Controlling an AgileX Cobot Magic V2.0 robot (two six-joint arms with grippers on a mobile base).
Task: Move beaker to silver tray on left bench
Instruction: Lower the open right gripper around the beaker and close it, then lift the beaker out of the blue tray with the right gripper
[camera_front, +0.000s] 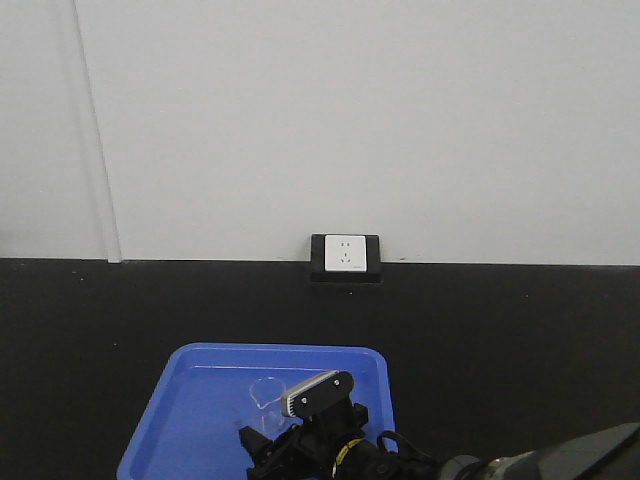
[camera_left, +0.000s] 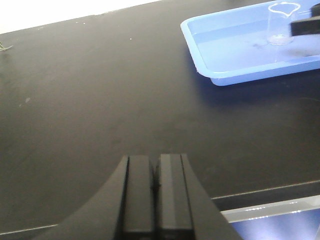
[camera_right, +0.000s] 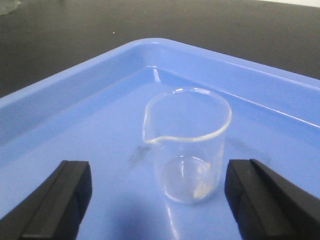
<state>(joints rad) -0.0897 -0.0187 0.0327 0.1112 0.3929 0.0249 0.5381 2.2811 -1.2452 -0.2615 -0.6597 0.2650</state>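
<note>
Right claw (camera_right: 157, 169) wide around beaker (camera_right: 187, 145), wrist view

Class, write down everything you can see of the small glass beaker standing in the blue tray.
The beaker is small, clear glass and cylindrical, with a thin rim drawn into a pouring spout on its left side in the right wrist view. It looks empty and stands upright on the floor of the blue tray, away from the walls. Only the tray touches it: the right pincer is open, one finger on each side, both apart from the glass.
</note>
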